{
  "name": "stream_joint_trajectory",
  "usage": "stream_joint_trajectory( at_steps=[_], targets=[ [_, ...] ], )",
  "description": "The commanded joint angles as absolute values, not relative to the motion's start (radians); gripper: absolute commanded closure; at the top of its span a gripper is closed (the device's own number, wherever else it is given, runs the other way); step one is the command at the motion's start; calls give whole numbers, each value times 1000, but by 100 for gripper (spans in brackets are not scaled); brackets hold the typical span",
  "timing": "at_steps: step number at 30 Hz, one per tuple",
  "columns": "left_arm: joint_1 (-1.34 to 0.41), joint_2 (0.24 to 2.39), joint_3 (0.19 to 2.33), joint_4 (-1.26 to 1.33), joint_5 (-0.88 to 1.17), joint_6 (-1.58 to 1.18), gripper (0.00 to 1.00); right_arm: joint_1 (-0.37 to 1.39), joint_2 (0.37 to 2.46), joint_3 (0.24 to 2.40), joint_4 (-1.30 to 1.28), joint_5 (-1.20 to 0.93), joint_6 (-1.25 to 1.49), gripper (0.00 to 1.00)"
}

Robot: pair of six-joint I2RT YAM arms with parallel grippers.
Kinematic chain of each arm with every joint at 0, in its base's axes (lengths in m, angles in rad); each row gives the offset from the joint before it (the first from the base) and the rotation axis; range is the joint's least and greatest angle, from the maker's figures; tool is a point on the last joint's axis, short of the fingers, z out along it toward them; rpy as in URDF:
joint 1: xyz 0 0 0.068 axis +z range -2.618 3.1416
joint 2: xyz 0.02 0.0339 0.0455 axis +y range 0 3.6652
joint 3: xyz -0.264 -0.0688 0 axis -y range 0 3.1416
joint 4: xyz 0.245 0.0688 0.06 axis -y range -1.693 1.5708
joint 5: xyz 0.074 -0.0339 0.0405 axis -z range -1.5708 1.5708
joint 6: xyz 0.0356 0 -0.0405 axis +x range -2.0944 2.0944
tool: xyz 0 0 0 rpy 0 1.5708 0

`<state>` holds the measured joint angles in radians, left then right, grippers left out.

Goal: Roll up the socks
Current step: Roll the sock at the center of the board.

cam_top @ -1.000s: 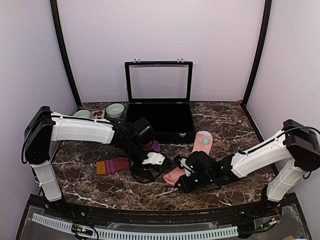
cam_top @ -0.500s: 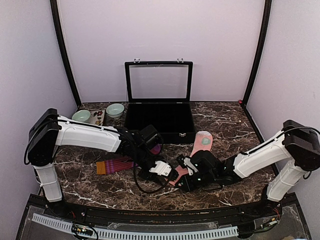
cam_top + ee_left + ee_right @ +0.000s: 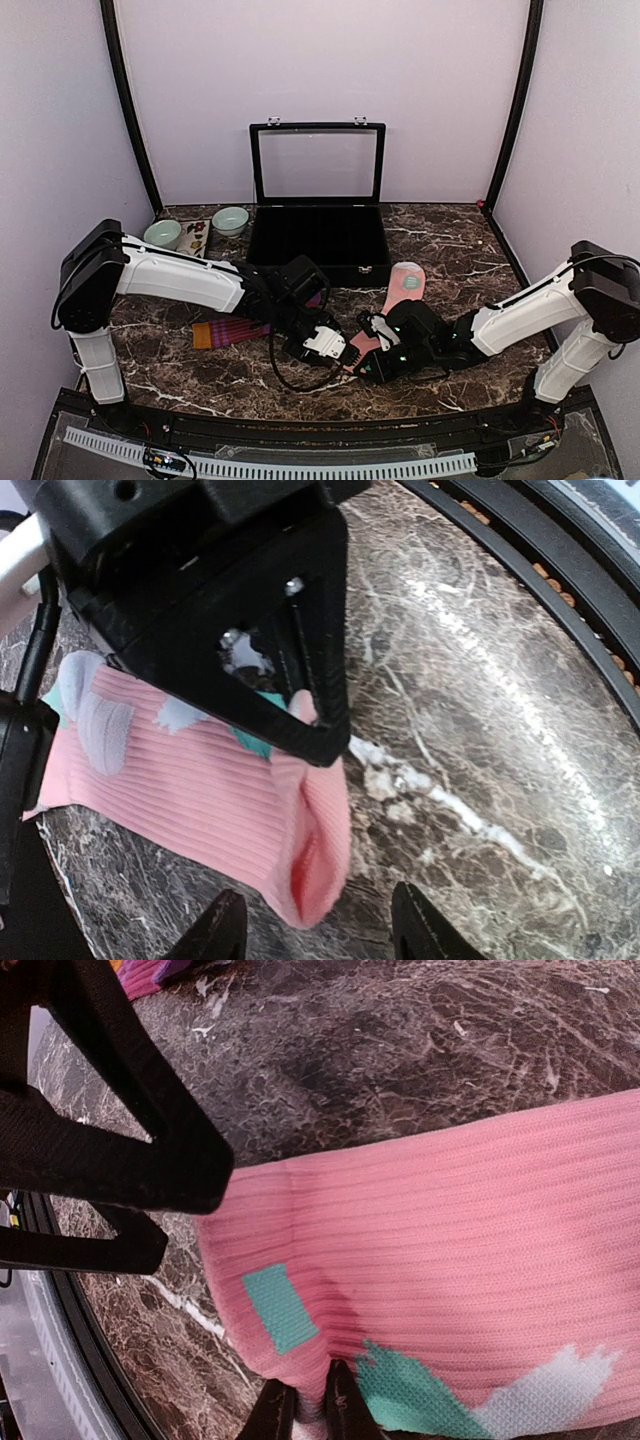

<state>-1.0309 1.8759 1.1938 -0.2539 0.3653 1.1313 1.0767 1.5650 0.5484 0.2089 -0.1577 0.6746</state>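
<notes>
The salmon-pink sock [image 3: 400, 290] lies on the marble table from the case's front down toward the middle. My right gripper [image 3: 368, 352] is shut on the edge of its near end; in the right wrist view the fingertips [image 3: 340, 1408] pinch the pink ribbed fabric [image 3: 450, 1240] beside a mint patch. My left gripper [image 3: 328, 345] is open, its tips either side of the sock's folded end [image 3: 315, 865], which lies just short of them in the left wrist view. The maroon striped sock [image 3: 232, 329] with its orange cuff lies flat to the left, partly under the left arm.
A black display case [image 3: 318, 238] with its lid up stands at the back centre. Two pale green bowls [image 3: 230, 220] [image 3: 163, 232] sit at the back left. The black rail of the table's near edge [image 3: 560, 590] runs close to both grippers.
My left gripper has moved slightly right, beside the pink sock's near end. The right gripper has kept its hold, almost still.
</notes>
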Motion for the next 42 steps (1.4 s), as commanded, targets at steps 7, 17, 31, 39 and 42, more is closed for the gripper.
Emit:
stream_joint_trajectory(
  at_steps=[7,17,31,39,42],
  targets=[
    [-1042,1898,1203,-265,377,1141,47,1057,1550,506,133,-155,664,92],
    [-1054,1930,1233,-255,378,1136,61,1045,1572,524,143,-173,637,92],
    [-1057,1958,1239,-147,296,1119,56,1037,1577,528,130,-196,611,93],
    [-1052,1935,1189,-123,280,1166,45,1031,1571,529,120,-202,601,93],
    [-1052,1935,1204,-154,317,1157,46,1029,1576,530,123,-207,601,93]
  ],
)
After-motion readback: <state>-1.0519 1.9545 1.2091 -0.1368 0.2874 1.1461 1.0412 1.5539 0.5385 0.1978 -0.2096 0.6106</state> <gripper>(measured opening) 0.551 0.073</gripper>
